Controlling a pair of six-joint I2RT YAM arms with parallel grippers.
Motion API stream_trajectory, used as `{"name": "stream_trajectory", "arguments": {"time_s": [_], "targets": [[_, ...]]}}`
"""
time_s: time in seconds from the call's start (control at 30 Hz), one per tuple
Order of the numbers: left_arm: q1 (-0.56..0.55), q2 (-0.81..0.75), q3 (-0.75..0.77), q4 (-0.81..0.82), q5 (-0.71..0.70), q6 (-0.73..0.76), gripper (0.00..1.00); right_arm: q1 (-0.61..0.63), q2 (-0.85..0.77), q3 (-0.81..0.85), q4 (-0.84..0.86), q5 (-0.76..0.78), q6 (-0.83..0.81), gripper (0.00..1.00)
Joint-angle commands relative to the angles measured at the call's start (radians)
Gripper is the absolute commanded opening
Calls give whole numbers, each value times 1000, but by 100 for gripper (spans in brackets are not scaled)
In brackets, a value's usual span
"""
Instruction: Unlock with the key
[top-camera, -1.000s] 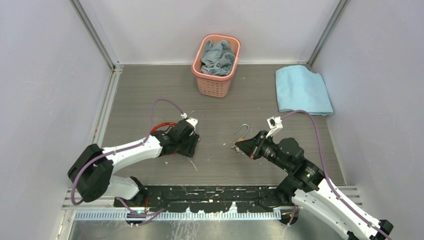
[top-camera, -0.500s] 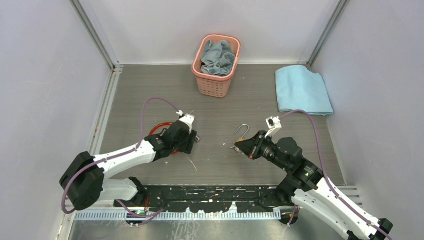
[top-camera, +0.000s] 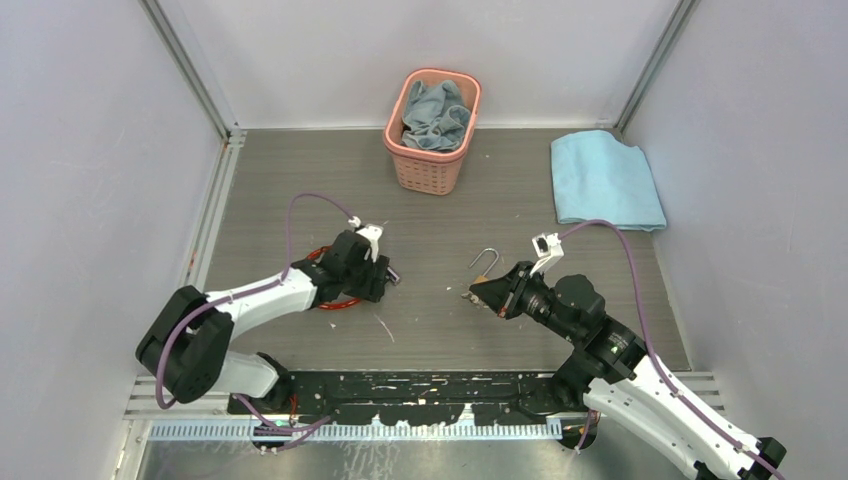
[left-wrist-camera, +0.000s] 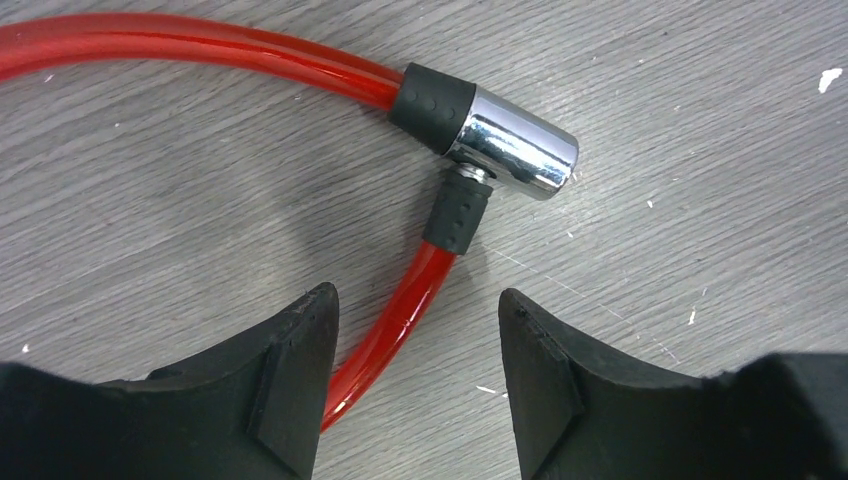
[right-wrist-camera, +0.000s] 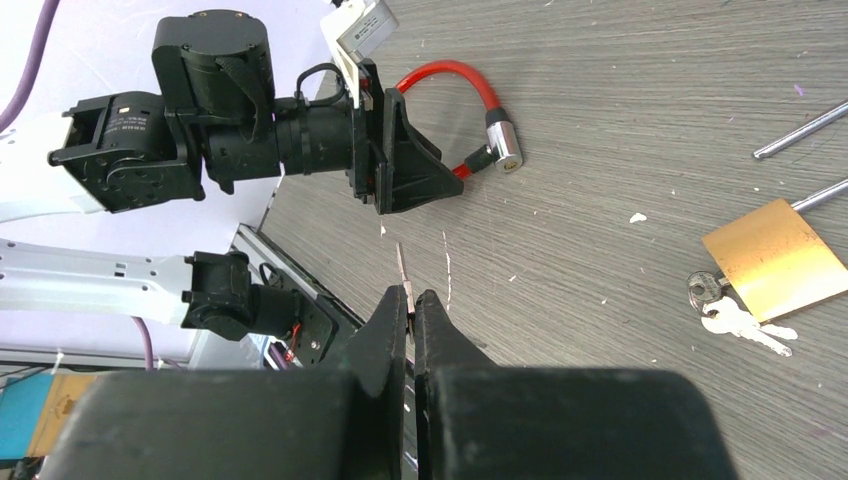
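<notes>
Red cable lock (left-wrist-camera: 230, 45) is seen lying on the grey counter (left-wrist-camera: 150, 220), with the left gripper's (left-wrist-camera: 418, 305) jaws spread wide astride the cable and nothing held. Only the right wrist view reveals the right gripper (right-wrist-camera: 411, 296) pinched tight on a thin key (right-wrist-camera: 401, 266). A brass padlock (right-wrist-camera: 768, 258) lies at three o'clock.

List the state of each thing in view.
left gripper: open, straddling the cable.
right gripper: shut on key.
cable lock: closed, pin seated in the barrel.
padlock: lying flat, shackle seemingly open.
spare keys: lying beside the padlock.
basket: upright, holding grey cloth.
blue towel: folded, flat.
</notes>
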Motion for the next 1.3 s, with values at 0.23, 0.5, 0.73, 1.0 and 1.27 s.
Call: {"name": "stream_trajectory", "arguments": {"time_s": [0.23, 0.5, 0.73, 1.0, 1.27], "targets": [[31, 13, 20, 86, 36, 14, 58, 4, 2, 13, 56, 1, -26, 1], [18, 52, 9, 159, 83, 0, 52, 4, 45, 24, 85, -28, -38, 1], [-13, 129, 60, 145, 32, -1, 42, 4, 8, 18, 62, -21, -31, 1], [-56, 150, 79, 124, -37, 4, 35, 4, -33, 17, 28, -4, -29, 1], [-126, 229, 152, 37, -159, 6, 25, 4, -47, 16, 21, -1, -29, 1]]}}
